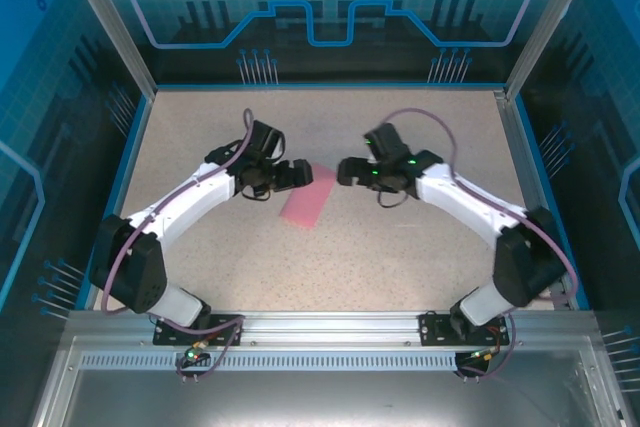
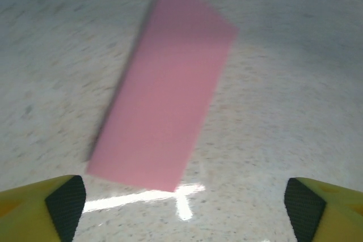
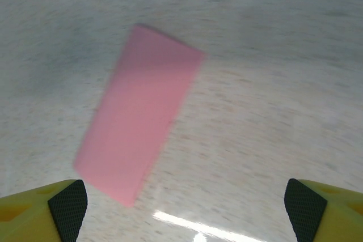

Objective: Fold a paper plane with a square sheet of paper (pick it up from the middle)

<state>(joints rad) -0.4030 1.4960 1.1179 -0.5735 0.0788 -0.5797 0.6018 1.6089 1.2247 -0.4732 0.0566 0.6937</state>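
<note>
Hovering over the pink paper, folded and lying flat on the table. Spreading left fingers and right fingers wide open, gripping nothing.

Open room is left between the spread fingers of the left gripper and of the right gripper. Just ahead of each, left of centre, the pink sheet lies flat on the table. Passage between the two facing grippers is narrowed by their own tips.
</note>
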